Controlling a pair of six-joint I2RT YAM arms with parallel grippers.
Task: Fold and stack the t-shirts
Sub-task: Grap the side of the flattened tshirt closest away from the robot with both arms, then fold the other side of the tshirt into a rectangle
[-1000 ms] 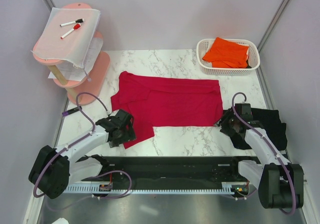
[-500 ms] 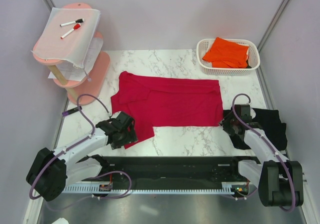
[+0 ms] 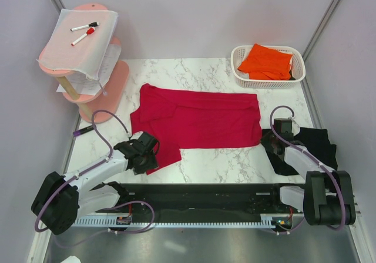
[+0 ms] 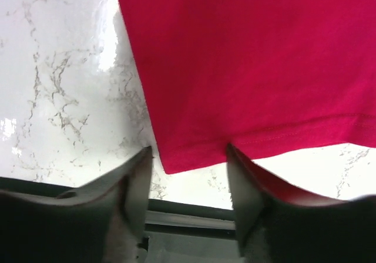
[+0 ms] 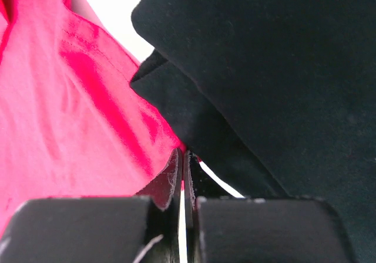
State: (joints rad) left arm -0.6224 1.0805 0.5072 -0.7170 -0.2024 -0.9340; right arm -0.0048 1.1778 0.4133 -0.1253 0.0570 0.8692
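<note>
Starting the fold, right pincer (image 5: 183,160) gripped the red shirt (image 3: 200,119); left pincer (image 4: 188,151), open astride its hem, likely needed closing.

Crimson t-shirt (image 3: 200,121): matt, fine-knit cloth with a stitched hem. Table (image 3: 235,163) beneath it: smooth, glossy, white marble-patterned top showing light reflections. Black t-shirt (image 3: 320,148), right of the crimson t-shirt: matt cloth. Basket (image 3: 270,83), beyond the crimson t-shirt's right end: white perforated plastic, holding the matt cloth orange t-shirt (image 3: 267,61). Left gripper (image 4: 189,157) fingers (image 4: 132,184): dark, matt plastic.
</note>
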